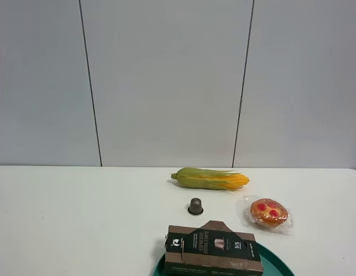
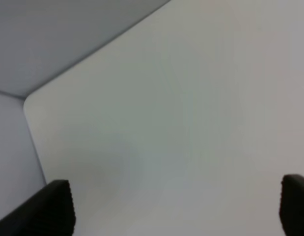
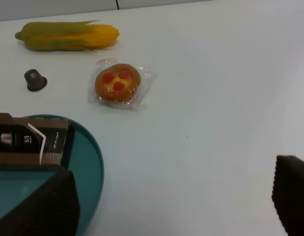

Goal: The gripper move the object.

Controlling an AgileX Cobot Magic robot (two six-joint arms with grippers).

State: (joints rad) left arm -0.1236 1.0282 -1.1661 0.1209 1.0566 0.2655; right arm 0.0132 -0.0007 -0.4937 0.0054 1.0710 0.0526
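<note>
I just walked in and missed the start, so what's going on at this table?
Nothing is being handled right now. The long brown box sits on the teal plate at the table's near edge, with a corn cob, a small capsule and a wrapped pastry behind it. The right end effector is open beside the plate, gripping nothing. The left end effector is open over bare table.

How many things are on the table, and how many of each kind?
Corn cob: 1
Small brown capsule: 1
Wrapped pastry: 1
Capsule box: 1
Green plate: 1
Total: 5
</note>
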